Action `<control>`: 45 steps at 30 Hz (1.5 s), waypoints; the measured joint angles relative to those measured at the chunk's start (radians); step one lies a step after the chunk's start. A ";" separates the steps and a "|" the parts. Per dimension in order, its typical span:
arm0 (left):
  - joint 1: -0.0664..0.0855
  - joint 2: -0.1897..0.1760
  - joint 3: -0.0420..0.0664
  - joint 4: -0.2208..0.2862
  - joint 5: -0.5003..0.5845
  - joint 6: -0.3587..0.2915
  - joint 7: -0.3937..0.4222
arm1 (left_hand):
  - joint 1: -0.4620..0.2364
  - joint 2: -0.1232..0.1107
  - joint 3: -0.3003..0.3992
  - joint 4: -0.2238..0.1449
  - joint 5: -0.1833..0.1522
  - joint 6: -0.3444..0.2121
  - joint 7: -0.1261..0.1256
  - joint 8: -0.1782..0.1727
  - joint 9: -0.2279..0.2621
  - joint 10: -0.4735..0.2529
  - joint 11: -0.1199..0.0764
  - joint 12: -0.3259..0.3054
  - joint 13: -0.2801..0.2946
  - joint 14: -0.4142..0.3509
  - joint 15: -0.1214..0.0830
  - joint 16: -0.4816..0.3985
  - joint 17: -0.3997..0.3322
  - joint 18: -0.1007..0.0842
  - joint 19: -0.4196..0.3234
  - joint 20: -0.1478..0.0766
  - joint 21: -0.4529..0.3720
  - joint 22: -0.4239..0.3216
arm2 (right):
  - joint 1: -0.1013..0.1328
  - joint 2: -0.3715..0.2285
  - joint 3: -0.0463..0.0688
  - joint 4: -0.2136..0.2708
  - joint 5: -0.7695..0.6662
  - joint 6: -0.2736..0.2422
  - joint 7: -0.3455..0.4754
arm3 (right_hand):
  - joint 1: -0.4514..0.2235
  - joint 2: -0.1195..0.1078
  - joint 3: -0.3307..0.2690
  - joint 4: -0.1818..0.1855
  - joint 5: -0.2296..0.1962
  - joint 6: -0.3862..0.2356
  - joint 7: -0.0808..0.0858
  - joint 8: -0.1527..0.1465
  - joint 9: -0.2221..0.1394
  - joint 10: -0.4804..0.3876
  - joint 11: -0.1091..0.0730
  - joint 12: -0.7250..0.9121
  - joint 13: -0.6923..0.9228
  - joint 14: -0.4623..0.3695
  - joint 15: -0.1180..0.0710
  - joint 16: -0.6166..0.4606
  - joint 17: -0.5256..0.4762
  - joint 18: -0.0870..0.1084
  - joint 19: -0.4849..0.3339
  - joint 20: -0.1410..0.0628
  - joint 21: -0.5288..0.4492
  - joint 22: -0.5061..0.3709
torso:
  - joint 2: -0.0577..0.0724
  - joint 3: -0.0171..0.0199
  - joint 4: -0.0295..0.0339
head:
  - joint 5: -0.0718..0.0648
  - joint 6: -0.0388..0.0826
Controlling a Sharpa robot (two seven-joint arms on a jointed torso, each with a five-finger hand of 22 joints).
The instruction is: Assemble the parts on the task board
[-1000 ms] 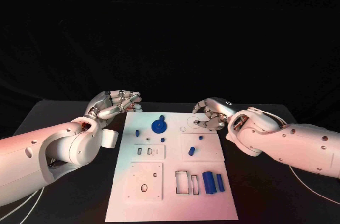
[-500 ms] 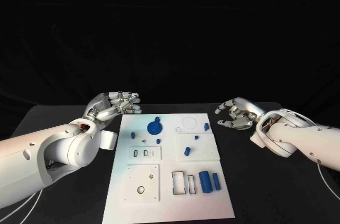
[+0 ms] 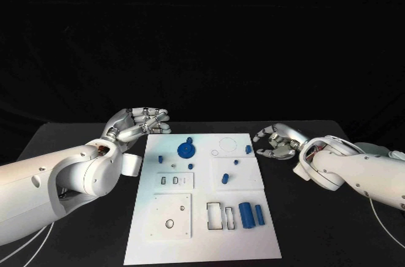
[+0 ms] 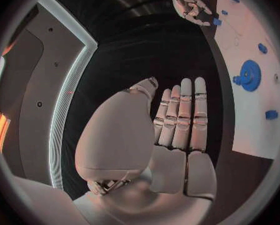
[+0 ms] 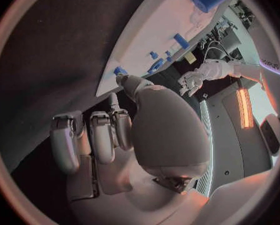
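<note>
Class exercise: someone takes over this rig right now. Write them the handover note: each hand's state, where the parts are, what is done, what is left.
Left hand: holds nothing, beside the task board's far left corner.
Right hand: fingers curled, holds nothing, off the board's right edge.
Parts: blue gear on the far half, small blue pieces scattered mid-board, two blue cylinders lying near the rectangular slots.
Done: I cannot tell if any part is seated.
Left: slots and round hole look unfilled; cylinders unplaced.
</note>
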 measured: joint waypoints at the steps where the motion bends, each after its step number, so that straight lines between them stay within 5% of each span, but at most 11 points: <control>1: 0.000 0.000 0.000 0.000 0.000 0.000 0.000 | 0.000 0.000 0.002 0.002 0.000 0.000 0.000 0.000 0.000 0.000 0.000 -0.002 0.000 0.000 0.000 0.000 0.000 0.000 0.000 0.000 0.000 0.000 | -0.004 0.006 0.000 -0.005 0.000 0.000 0.000 | 0.000 0.000 0.002 -0.002 -0.003 0.000 0.000 -0.002 0.000 0.000 0.000 0.000 0.000 0.000 0.000 0.000 0.000 0.000 0.000 0.000 0.000 0.000 | 0.000 0.0000 0.0005 | 0.000 0.000; 26: 0.000 0.002 0.000 -0.001 0.000 0.003 -0.001 | 0.000 0.000 0.006 0.000 0.000 0.000 0.000 0.000 0.000 0.000 0.000 -0.002 0.000 0.000 0.000 -0.005 0.001 0.000 0.000 0.000 0.000 0.000 | -0.019 0.075 0.000 -0.043 -0.021 -0.007 -0.013 | -0.037 0.018 0.016 0.006 -0.025 0.021 0.012 -0.010 0.001 0.000 0.000 0.000 0.000 0.000 0.000 0.000 0.000 0.000 0.000 0.000 0.000 0.000 | 0.003 0.0018 0.0032 | 0.007 -0.002; 34: 0.000 0.002 0.000 -0.001 0.000 0.004 -0.003 | 0.004 -0.004 0.008 -0.003 0.000 0.000 0.000 0.000 0.001 0.000 0.000 -0.002 0.000 0.000 0.000 -0.005 0.002 0.000 0.000 0.000 0.000 0.000 | -0.020 0.080 0.000 -0.042 -0.026 -0.011 -0.016 | -0.049 0.030 0.027 0.001 -0.028 0.085 -0.006 0.016 0.018 0.000 0.000 0.012 0.001 0.000 0.000 0.000 0.000 0.000 0.000 0.000 0.000 0.000 | 0.003 0.0021 0.0022 | 0.009 -0.005; 39: 0.000 0.002 0.000 -0.001 0.000 0.004 -0.004 | 0.004 -0.004 0.008 -0.003 0.000 0.000 0.000 0.000 0.001 0.000 0.000 -0.002 0.000 0.000 0.000 -0.005 0.002 0.000 0.000 0.000 0.000 0.000 | -0.020 0.081 0.000 -0.043 -0.027 -0.017 -0.017 | -0.052 0.039 0.041 -0.013 -0.046 0.132 -0.025 0.051 0.033 -0.001 -0.022 0.015 0.001 0.002 -0.013 0.000 0.000 0.000 0.000 -0.008 0.000 0.000 | 0.003 0.0025 0.0016 | 0.009 -0.004; 45: 0.000 0.001 0.000 -0.001 0.000 0.004 -0.005 | 0.004 -0.004 0.008 -0.003 0.000 0.000 0.000 0.000 0.001 0.000 0.000 -0.002 0.000 0.000 0.000 -0.005 0.002 0.000 0.000 0.000 0.000 0.000 | -0.020 0.080 0.000 -0.047 -0.026 -0.030 -0.017 | -0.048 0.054 0.051 -0.023 -0.071 0.143 -0.037 0.071 0.044 0.002 -0.027 0.015 0.001 0.002 -0.020 0.000 0.000 0.000 0.000 -0.012 0.004 -0.001 | 0.002 0.0025 0.0016 | 0.008 -0.004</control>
